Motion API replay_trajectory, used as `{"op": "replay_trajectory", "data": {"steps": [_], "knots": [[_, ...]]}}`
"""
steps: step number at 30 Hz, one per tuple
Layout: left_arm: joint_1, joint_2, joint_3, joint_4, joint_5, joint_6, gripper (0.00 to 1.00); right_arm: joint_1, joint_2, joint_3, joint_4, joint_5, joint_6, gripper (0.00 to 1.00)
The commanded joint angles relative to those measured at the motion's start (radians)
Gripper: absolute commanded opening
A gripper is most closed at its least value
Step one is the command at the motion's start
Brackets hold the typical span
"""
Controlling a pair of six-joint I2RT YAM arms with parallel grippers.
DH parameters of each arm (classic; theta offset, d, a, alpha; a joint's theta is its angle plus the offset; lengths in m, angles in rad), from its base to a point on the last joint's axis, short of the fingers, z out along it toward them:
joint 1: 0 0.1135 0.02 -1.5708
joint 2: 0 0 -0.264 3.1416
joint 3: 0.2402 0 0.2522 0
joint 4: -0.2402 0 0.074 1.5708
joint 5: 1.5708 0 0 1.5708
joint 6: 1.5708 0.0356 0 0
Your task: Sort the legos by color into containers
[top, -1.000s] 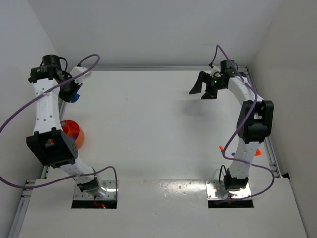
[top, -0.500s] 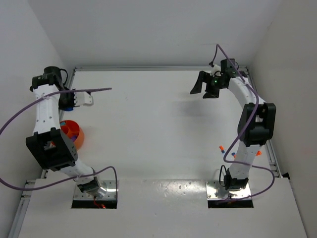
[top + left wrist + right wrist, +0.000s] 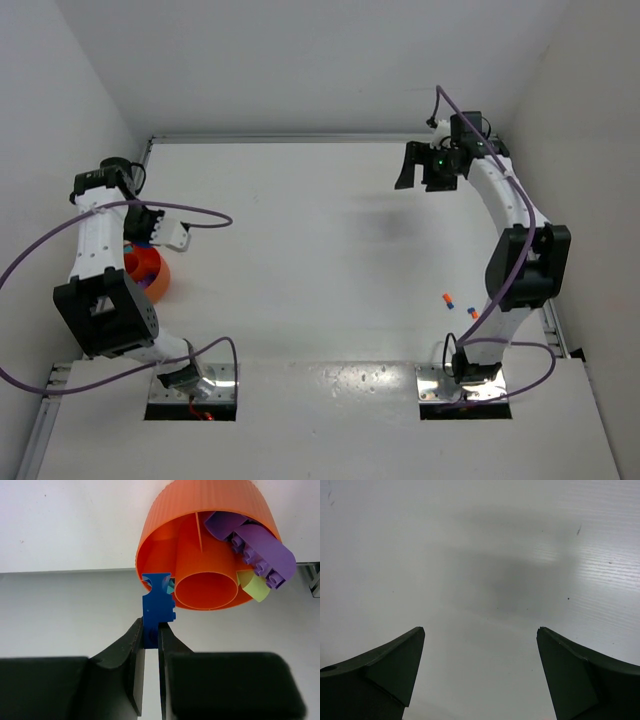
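White table (image 3: 300,250), walled on three sides: left arm (image 3: 98,245) rears up and bends over, left gripper (image 3: 151,630) pinching a blue brick (image 3: 157,600) at the rim of the bowl (image 3: 200,500) (purple bricks (image 3: 255,540) and a lime brick (image 3: 252,585) inside). Right arm (image 3: 515,215) stretches to the far corner, right gripper (image 3: 480,645) spread wide above the table; two loose bricks (image 3: 448,300) lie near its base.

A white bench (image 3: 310,260) fills the view. Plain white walls (image 3: 300,60) rise along the bench's far, left and right sides, with a metal rail (image 3: 300,138) on its far edge.
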Motion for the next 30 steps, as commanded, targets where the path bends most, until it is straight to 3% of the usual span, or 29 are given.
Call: {"op": "replay_trajectory", "data": {"steps": [1,11,18,22,30], "knots": [[0.02,0.013,-0.007,-0.015,0.011,0.133,0.0,0.028,-0.024,0.004,-0.008,0.028,-0.028,0.94],[0.02,0.068,0.011,-0.015,-0.009,0.152,0.01,0.037,-0.015,-0.001,-0.008,0.049,-0.028,0.94],[-0.011,0.111,0.033,-0.015,-0.031,0.081,0.04,0.037,-0.033,-0.021,-0.017,0.049,-0.028,0.94],[-0.011,0.12,0.043,-0.015,-0.041,0.081,0.1,0.037,-0.033,-0.021,-0.017,0.049,-0.028,0.94],[-0.021,0.13,0.043,-0.015,-0.063,0.046,0.32,0.037,-0.042,-0.03,-0.017,0.04,-0.028,0.94]]}}
